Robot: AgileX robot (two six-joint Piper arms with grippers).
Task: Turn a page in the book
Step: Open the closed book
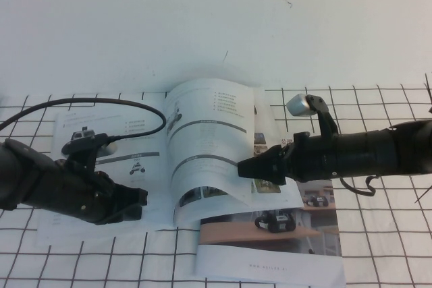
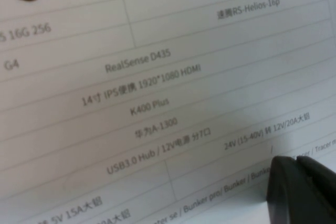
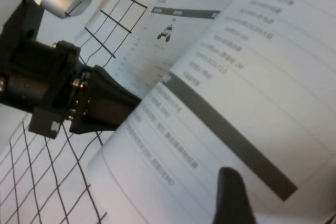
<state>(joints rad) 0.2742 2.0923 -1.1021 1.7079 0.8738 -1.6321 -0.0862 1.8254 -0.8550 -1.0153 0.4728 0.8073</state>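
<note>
The book (image 1: 101, 146) lies open on the grid cloth, its left leaf flat. The page (image 1: 209, 143), white with dark grey bars, arches up from the spine in a curve. My right gripper (image 1: 244, 168) is shut on the page's outer edge and holds it above the book. In the right wrist view the page (image 3: 236, 77) fills much of the picture, with one of the fingers (image 3: 230, 195) in front of it. My left gripper (image 1: 140, 204) is shut and rests on the left leaf's lower part. The left wrist view shows its fingers (image 2: 299, 187) against the printed table (image 2: 147, 93).
A second booklet (image 1: 270, 231) with a wooden-desk photo cover lies at the front right, partly under the book. A black cable (image 1: 88, 102) loops above the left arm. The grid cloth (image 1: 385, 247) covers the table; a plain white surface (image 1: 202, 18) lies behind.
</note>
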